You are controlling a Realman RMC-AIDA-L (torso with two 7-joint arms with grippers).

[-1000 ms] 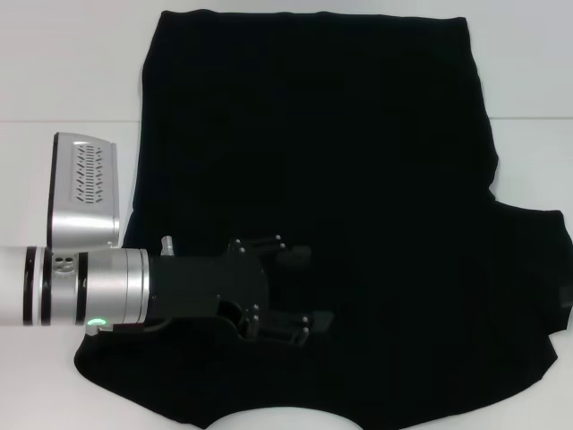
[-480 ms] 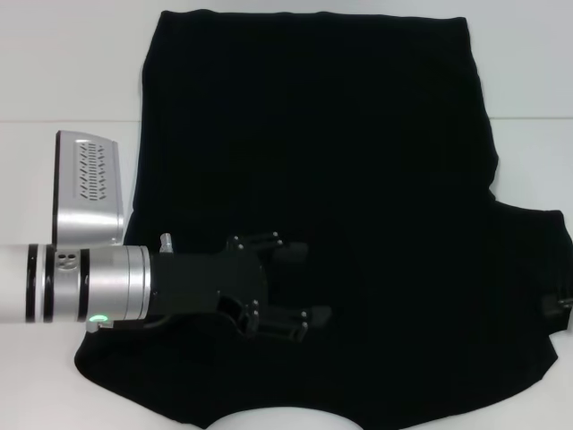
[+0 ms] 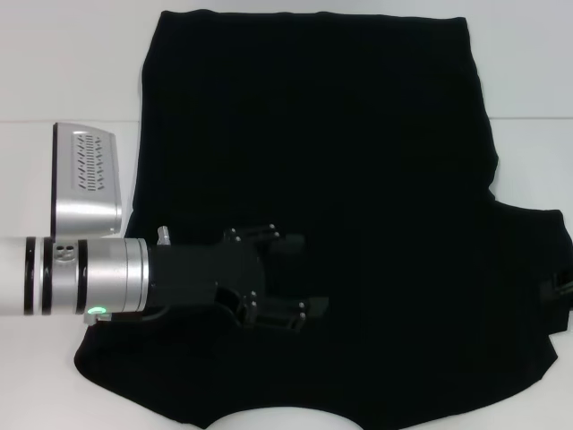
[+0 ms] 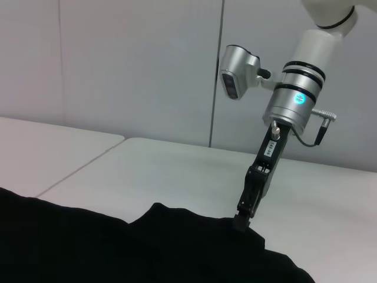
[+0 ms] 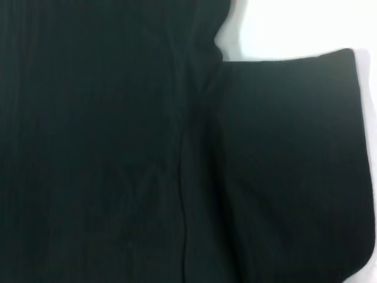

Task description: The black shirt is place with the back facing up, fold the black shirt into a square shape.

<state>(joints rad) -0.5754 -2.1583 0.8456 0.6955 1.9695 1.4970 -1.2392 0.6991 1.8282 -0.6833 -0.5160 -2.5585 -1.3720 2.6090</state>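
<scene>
Although the black shirt (image 3: 340, 224) still lay mostly spread on the white worktop (image 3: 54, 63), one stage of the fold looked done: in the head view its left side ended in a fairly straight vertical edge with no sleeve showing, as if that sleeve had been turned in over the body, though the dark cloth hid any layering. The opposite sleeve (image 3: 533, 296) still stuck out flat toward the right edge, and the curved neckline sat at the near edge, closest to the robot. The left gripper (image 3: 286, 273) reached in from the left over the shirt's lower left part, its fingers spread apart with only cloth seen between them; whether they touched the fabric could not be told. The right gripper (image 4: 241, 221) appeared in the left wrist view, pointing down at a slant with its tip at the sleeve's edge; whether its fingers were spread or pinching the cloth could not be told. The right wrist view showed that sleeve lying flat with a seam beside it. Judging from this, folding in the right sleeve and then doubling the body into a square remained.
</scene>
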